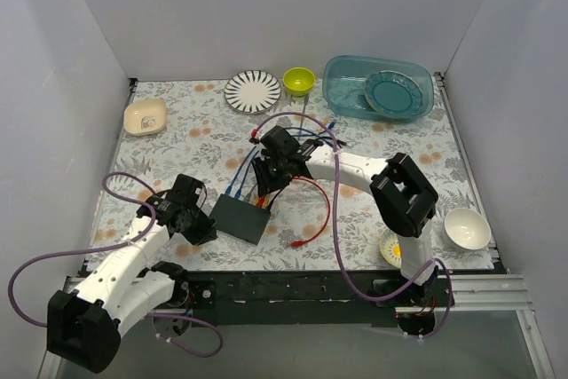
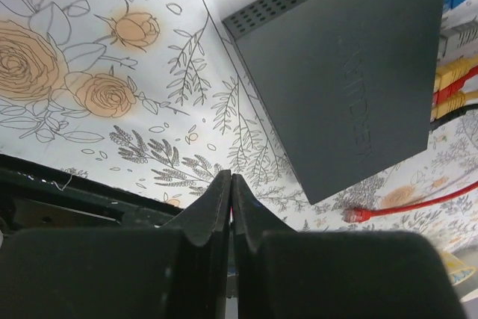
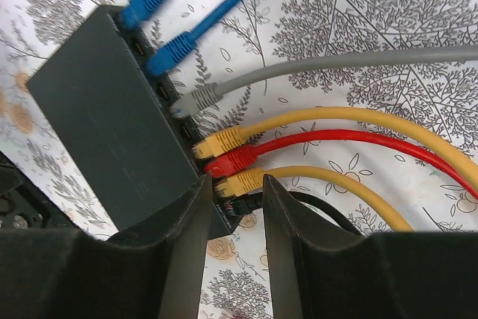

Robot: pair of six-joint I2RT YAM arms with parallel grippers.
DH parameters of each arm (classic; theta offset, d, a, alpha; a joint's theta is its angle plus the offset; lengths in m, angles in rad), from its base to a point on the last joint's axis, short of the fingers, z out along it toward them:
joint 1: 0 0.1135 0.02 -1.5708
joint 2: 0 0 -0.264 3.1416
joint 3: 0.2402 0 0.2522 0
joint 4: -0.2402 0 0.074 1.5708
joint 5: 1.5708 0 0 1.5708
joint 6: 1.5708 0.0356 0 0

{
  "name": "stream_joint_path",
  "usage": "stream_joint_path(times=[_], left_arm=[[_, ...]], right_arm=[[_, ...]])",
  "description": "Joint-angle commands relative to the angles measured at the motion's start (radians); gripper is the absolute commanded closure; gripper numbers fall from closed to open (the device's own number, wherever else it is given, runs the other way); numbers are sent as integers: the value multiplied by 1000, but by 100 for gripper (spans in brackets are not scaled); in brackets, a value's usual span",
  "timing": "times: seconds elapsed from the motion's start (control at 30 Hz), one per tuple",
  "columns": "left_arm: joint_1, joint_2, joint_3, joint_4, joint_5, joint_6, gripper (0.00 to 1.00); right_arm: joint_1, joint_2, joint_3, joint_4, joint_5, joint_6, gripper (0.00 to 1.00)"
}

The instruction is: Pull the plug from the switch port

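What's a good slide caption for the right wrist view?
Right gripper open, flanking the lower yellow plug at the black switch.

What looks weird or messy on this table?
One red plug lies loose on the flowered cloth beside the switch, plugged into nothing, while several other plugs sit in the switch's sockets. The switch also lies at a slant, not square to the cloth. Nothing looks spilled or broken.

Top view overhead, far; both wrist views close, sharing switch (image 2: 343,72)
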Motion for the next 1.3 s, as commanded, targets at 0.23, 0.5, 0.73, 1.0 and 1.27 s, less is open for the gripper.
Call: stream_joint_path(times=[0.23, 0.5, 0.73, 1.0, 1.27], left_arm=[[-27, 129, -60, 110, 123, 53, 100], [-27, 324, -54, 205, 149, 64, 100], [-27, 476, 52, 233, 96, 96, 94], [31, 614, 253, 220, 50, 174, 88], [151, 582, 389, 139, -53, 216, 82]], right_arm=[[38, -43, -97, -34, 28, -64, 63], [128, -3, -85, -52, 13, -66, 63], [174, 11, -68, -54, -34, -35, 62], [182, 46, 14, -75, -130, -18, 62], [115, -43, 135, -201, 40, -48, 59]])
